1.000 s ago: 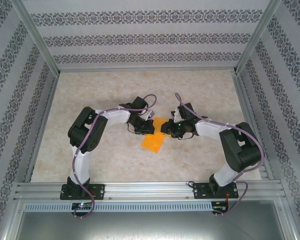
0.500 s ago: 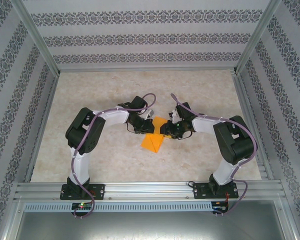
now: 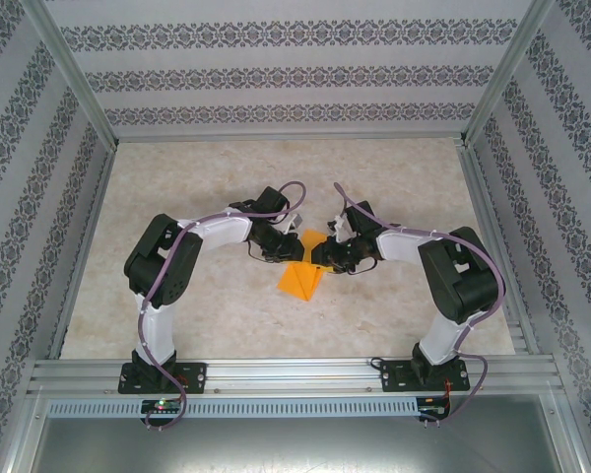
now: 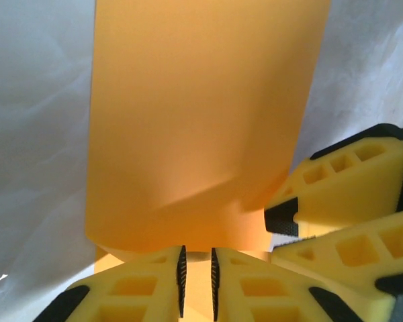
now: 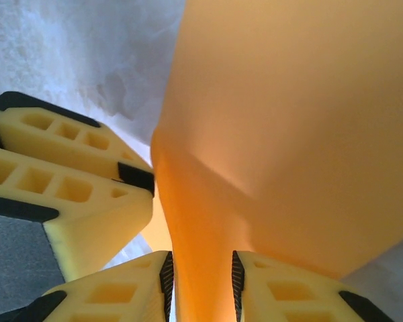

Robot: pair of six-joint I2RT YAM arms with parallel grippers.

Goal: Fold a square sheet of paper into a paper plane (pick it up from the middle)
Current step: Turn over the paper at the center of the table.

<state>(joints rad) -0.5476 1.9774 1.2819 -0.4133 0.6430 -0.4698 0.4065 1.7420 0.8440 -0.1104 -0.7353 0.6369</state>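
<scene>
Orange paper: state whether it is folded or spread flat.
Folded. Both wrist views show the orange paper curving over with a crease across it, not lying flat.

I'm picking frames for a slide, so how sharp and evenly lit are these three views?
Top external: sharp, evenly lit, orange paper small. Left wrist: paper close and soft, a darker band across its lower part, table behind pale, blurred. Right wrist: likewise soft, paper brighter toward upper right.
</scene>
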